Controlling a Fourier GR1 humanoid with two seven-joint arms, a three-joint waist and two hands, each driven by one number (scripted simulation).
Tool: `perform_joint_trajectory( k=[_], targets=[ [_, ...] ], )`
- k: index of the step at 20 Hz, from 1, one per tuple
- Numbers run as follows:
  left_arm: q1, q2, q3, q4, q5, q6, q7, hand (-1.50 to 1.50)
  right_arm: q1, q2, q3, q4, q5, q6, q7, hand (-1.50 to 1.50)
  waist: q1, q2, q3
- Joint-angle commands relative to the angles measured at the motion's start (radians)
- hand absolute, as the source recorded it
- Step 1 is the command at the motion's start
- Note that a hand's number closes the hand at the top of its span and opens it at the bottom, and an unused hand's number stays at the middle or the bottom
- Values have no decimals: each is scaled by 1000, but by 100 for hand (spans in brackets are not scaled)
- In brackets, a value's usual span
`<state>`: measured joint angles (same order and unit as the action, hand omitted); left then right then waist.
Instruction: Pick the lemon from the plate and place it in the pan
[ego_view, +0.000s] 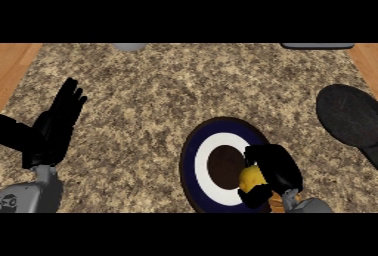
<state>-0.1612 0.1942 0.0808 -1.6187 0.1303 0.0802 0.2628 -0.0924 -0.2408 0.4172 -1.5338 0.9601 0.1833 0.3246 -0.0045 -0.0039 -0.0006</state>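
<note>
No readable writing anywhere that I can spot. Speckled granite counter with wood at both side edges. A grey round thing pokes in at the top, a dark flat thing at top right. The black pan sits at the right, well apart from the plate. The lemon, bright yellow, is over the plate's right side with the right hand curled round it, partly hiding it. Left hand rests at the left, fingers straight.
</note>
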Motion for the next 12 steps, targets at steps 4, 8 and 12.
perform_joint_trajectory(
  k=[4, 8, 12],
  targets=[
    [37, -15, 4, 18, 1, -7, -38, 0, -29, -140, -44, -292, 136, -13, 63, 150, -10, -3, -1],
    [48, -20, -5, -19, -15, 11, -21, 0, 48, -223, -87, -515, 180, -48, 63, 150, -22, -7, 0],
    [-11, -9, 5, 14, -9, 1, 5, 0, 26, -209, -138, -688, 151, 94, 134, 150, -8, 0, 0]
  ],
)
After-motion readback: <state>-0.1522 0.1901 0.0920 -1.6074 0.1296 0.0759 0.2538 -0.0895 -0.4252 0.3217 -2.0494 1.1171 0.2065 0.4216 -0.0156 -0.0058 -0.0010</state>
